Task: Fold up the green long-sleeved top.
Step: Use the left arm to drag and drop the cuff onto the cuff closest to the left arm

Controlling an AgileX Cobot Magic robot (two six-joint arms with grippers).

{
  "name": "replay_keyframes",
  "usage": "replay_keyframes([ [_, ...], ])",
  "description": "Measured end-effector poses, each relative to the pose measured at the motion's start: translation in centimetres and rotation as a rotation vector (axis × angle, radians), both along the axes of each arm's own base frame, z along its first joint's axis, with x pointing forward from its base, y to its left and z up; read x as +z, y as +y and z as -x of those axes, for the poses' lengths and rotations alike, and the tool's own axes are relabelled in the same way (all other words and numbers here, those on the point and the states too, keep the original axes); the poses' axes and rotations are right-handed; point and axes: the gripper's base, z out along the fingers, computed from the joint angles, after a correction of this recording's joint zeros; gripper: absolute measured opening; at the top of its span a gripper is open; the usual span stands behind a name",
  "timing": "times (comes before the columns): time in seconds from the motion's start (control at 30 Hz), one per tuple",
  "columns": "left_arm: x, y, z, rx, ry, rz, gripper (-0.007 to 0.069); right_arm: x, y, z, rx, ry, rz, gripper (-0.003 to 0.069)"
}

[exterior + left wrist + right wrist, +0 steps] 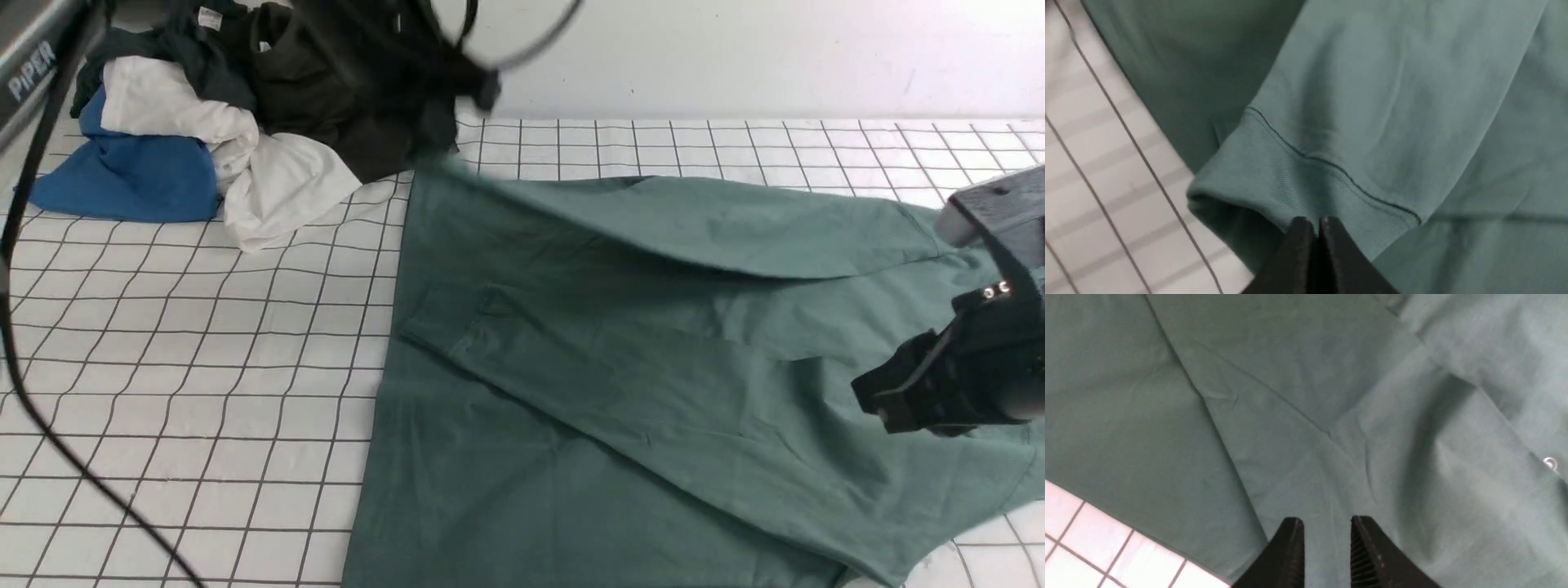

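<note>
Cloth fills most of what I see. The green long-sleeved top (pixel 620 351) lies spread on the table (pixel 204 367), from the middle to the right edge and down to the near edge.

One sleeve (pixel 694 220) runs across the body of the garment toward the far side of the table. Its ribbed cuff (pixel 1274 175) ends at the left gripper (pixel 1316 222). In the left wrist view the jaws are pressed together on the rim of this cuff, so the cloth is pinched between them. The cuff hangs a little above the body fabric.

The right gripper (pixel 1327 522) is over the right part of the top, near the right edge of the table. Its jaws stand apart with a narrow gap, and nothing is between them. Below them I see flat cloth with some creases. The tips do not touch it. A small white logo (pixel 1550 463) shows to one side.

At the far left corner lies a pile of clothes (pixel 245 106), touching the top's far left corner.
</note>
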Motion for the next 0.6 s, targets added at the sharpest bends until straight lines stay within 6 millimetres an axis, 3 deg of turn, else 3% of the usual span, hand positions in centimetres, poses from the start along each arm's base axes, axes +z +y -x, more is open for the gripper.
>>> replay_keyframes([
  [0.03,0.0,0.0,0.0,0.000,0.000,0.000,-0.0007,0.0,0.0,0.0,0.000,-0.002,0.001,0.0159],
  [0.07,-2.3,0.2,0.4,0.010,0.045,-0.016,-0.0007,0.2,0.0,0.1,0.001,-0.008,0.001,0.0159],
  [0.1,-6.9,0.5,1.3,0.034,0.131,-0.039,-0.0006,0.2,0.0,0.2,0.000,-0.010,0.000,0.0159],
  [0.13,-8.6,0.7,1.8,0.042,0.165,-0.050,-0.0006,0.2,-0.1,0.2,0.000,-0.011,0.001,0.0159],
  [0.2,-10.2,0.9,2.6,0.053,0.200,-0.059,-0.0006,0.2,0.0,0.2,0.000,-0.009,-0.002,0.0159],
  [0.33,-10.0,1.0,2.7,0.050,0.184,-0.068,0.0003,0.3,0.1,0.2,-0.006,-0.009,-0.021,0.0159],
  [0.43,-9.1,1.4,3.0,0.028,0.201,-0.111,0.0061,0.3,0.1,0.1,-0.005,-0.013,-0.028,0.0159],
  [0.53,-8.3,1.6,3.6,0.015,0.240,-0.131,0.0141,0.3,0.1,0.1,-0.001,-0.014,-0.026,0.0159],
  [0.6,-7.1,1.8,4.6,0.001,0.273,-0.141,0.0277,0.3,0.1,0.1,0.002,-0.016,-0.023,0.0159],
])
